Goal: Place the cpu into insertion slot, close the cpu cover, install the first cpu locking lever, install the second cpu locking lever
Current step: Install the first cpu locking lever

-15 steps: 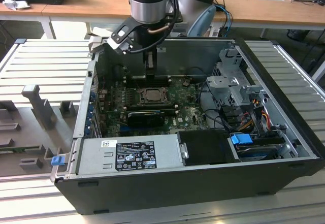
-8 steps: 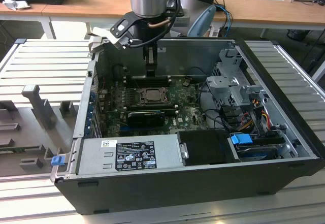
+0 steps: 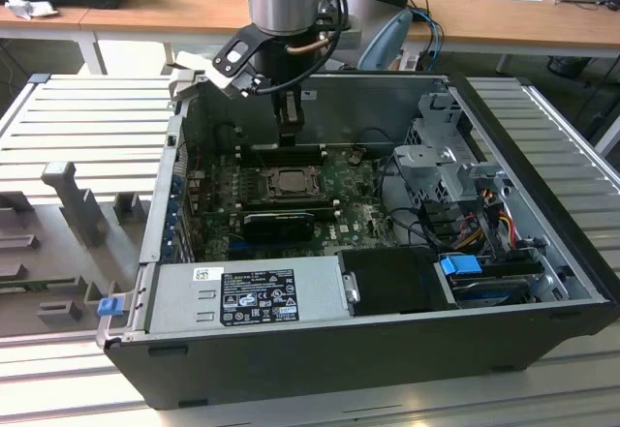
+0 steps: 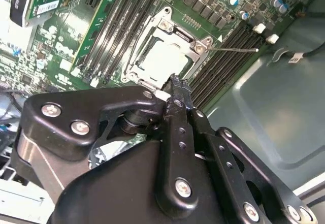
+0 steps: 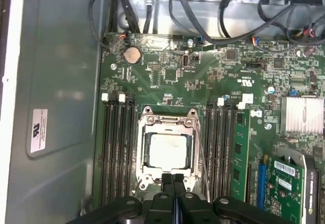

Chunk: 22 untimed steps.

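Fingers of the gripper (image 5: 173, 179) are pressed together, their tips held above the board, short of the insertion slot (image 3: 288, 183), which sits near the centre of the exterior view inside the open computer case (image 3: 320, 345). The cpu (image 5: 166, 151) lies flat in the slot, with the cpu cover (image 5: 167, 118) down around it. A thin locking lever (image 4: 236, 49) juts sideways over the memory slots (image 5: 118, 148).

Bright, even room light fell from above. The cpu (image 5: 166, 151) just ahead of the claw (image 5: 173, 179) glared pale (nearly washed out), the case wall (image 5: 56, 82) beside the claw shone softly, and the claw's body stayed dark.
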{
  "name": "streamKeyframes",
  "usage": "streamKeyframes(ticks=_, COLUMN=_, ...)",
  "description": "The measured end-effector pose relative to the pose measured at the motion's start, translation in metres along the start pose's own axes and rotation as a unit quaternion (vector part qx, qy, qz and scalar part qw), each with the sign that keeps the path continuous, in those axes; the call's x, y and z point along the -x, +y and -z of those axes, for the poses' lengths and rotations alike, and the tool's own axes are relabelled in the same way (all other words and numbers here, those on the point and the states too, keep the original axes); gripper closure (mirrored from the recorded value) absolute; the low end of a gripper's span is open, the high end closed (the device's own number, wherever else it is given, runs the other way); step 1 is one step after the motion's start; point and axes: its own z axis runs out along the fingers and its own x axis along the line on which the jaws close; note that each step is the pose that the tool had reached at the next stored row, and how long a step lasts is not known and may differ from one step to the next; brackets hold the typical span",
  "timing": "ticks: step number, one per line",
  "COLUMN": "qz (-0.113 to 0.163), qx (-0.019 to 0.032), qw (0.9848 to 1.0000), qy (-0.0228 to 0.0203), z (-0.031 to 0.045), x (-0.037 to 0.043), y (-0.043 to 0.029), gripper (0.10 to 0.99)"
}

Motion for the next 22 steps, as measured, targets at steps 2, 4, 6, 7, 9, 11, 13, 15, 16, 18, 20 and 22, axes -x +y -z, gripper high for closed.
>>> streamKeyframes(ticks=2, qz=0.016, qx=-0.0005, qw=0.9999, qy=0.0008, z=0.0, x=0.0, y=0.0, gripper=0.98)
streamKeyframes(ticks=4, qz=0.03, qx=-0.001, qw=0.9995, qy=0.0016, z=0.0, x=0.0, y=0.0, gripper=0.98)
streamKeyframes(ticks=6, qz=0.045, qx=-0.0015, qw=0.999, qy=0.0023, z=0.0, x=0.0, y=0.0, gripper=0.98)
streamKeyframes(ticks=7, qz=0.048, qx=-0.0016, qw=0.9988, qy=0.0025, z=0.0, x=0.0, y=0.0, gripper=0.98)
streamKeyframes(ticks=9, qz=0.061, qx=-0.002, qw=0.9981, qy=0.0032, z=0.0, x=0.0, y=0.0, gripper=0.98)
streamKeyframes(ticks=11, qz=0.074, qx=-0.0024, qw=0.9973, qy=0.0039, z=0.0, x=0.0, y=0.0, gripper=0.98)
streamKeyframes(ticks=13, qz=0.084, qx=-0.0028, qw=0.9964, qy=0.0045, z=0.0, x=0.0, y=0.0, gripper=0.98)
streamKeyframes(ticks=15, qz=0.094, qx=-0.0031, qw=0.9956, qy=0.005, z=0.0, x=0.0, y=0.0, gripper=0.98)
streamKeyframes(ticks=16, qz=0.099, qx=-0.0033, qw=0.995, qy=0.0053, z=0.0, x=0.0, y=0.0, gripper=0.98)
streamKeyframes(ticks=18, qz=0.115, qx=-0.0038, qw=0.9933, qy=0.0061, z=0.0, x=0.0, y=0.0, gripper=0.98)
streamKeyframes(ticks=20, qz=0.129, qx=-0.0042, qw=0.9917, qy=0.0068, z=0.0, x=0.0, y=0.0, gripper=0.98)
streamKeyframes(ticks=22, qz=0.145, qx=-0.0049, qw=0.9894, qy=0.0072, z=0.0, x=0.0001, y=0.0, gripper=0.98)
